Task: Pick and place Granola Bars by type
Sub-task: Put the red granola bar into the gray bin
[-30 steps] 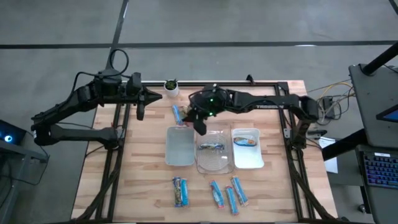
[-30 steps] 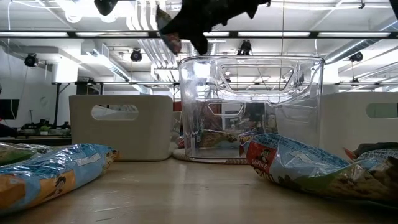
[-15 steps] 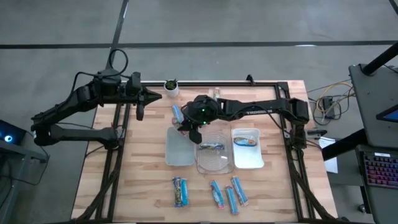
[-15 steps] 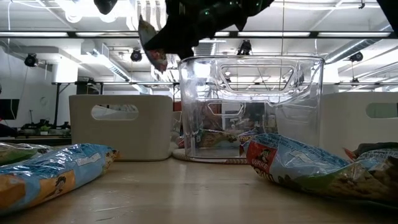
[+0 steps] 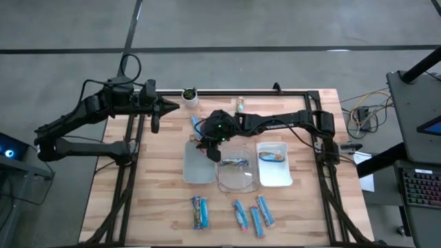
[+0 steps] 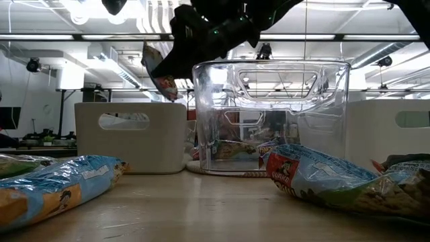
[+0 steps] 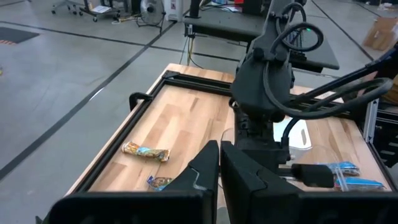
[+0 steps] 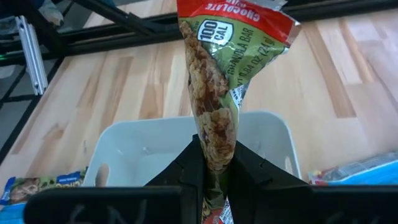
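My right gripper (image 5: 206, 144) reaches across from the table's right side and hovers over the far end of the left pale tray (image 5: 198, 165), shut on a granola bar (image 8: 219, 74) in a red and green wrapper. In the low view the bar (image 6: 158, 70) hangs tilted, above the tray (image 6: 131, 138). The middle clear tray (image 5: 238, 178) holds one bar and the right white tray (image 5: 274, 173) holds a blue bar. My left gripper (image 7: 219, 163) is shut and waits at the table's far left edge (image 5: 155, 115). My right gripper pinches the granola bar between its two fingers near one end (image 8: 215, 144), and the rest of the wrapper sticks out past the fingertips (image 8: 186, 163). The fingers slant down from above. The bar is lifted clear and tilted over the left tray.
A blue bar (image 5: 196, 125) lies beyond the left tray and a small bar (image 5: 240, 104) near the far edge. Several bars lie on the near side (image 5: 200, 211) (image 5: 240, 213) (image 5: 265, 211). A white pot with a plant (image 5: 189, 95) stands at the far edge.
My right gripper has carried the bar toward the table's near side, from just beyond the left tray's far end to above the left tray, and has come down a little. The bar has stayed in its hold.
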You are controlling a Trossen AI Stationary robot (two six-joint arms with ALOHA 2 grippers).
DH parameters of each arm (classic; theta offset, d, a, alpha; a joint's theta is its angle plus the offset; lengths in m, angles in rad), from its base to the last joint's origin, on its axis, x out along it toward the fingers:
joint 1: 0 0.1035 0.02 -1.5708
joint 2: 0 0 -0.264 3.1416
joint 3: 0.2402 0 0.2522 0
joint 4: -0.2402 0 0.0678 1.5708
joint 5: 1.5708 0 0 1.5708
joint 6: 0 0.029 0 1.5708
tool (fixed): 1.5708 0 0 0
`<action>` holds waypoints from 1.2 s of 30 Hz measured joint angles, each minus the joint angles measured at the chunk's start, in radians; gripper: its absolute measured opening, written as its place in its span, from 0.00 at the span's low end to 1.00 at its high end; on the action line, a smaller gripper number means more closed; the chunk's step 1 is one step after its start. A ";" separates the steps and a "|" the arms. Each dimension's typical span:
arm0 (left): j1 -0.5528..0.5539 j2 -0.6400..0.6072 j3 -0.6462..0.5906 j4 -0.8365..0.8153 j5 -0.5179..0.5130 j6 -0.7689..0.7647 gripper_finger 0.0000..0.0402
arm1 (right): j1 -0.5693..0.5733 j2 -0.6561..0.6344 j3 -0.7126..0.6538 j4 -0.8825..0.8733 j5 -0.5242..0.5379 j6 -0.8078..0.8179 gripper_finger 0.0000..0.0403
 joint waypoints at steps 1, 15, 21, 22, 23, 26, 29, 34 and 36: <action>0.000 0.000 0.000 0.001 0.000 0.000 0.00 | 0.000 0.000 0.000 -0.003 0.000 0.000 0.10; 0.000 0.000 0.000 0.003 0.000 0.000 0.00 | 0.008 0.000 0.000 -0.030 -0.002 -0.017 0.10; 0.000 0.000 0.000 0.003 0.000 0.000 0.00 | 0.010 0.000 0.000 -0.075 -0.002 -0.022 0.10; 0.000 0.000 0.000 0.003 0.000 0.000 0.00 | 0.010 0.000 0.000 -0.075 -0.002 -0.022 0.10; 0.000 0.000 0.000 0.003 0.000 0.000 0.00 | 0.010 0.000 0.000 -0.075 -0.002 -0.022 0.10; 0.000 0.003 0.000 0.003 0.000 0.000 0.00 | 0.010 0.000 0.000 -0.079 -0.002 -0.022 0.10; 0.000 0.004 0.000 0.003 0.000 0.000 0.00 | 0.010 0.000 0.000 -0.081 -0.002 -0.022 0.10; 0.000 0.006 0.000 0.003 0.000 0.000 0.00 | 0.009 0.000 0.000 -0.082 -0.001 -0.022 0.09; 0.000 0.007 0.000 0.003 0.000 0.000 0.00 | 0.009 0.000 -0.001 -0.084 -0.001 -0.022 0.10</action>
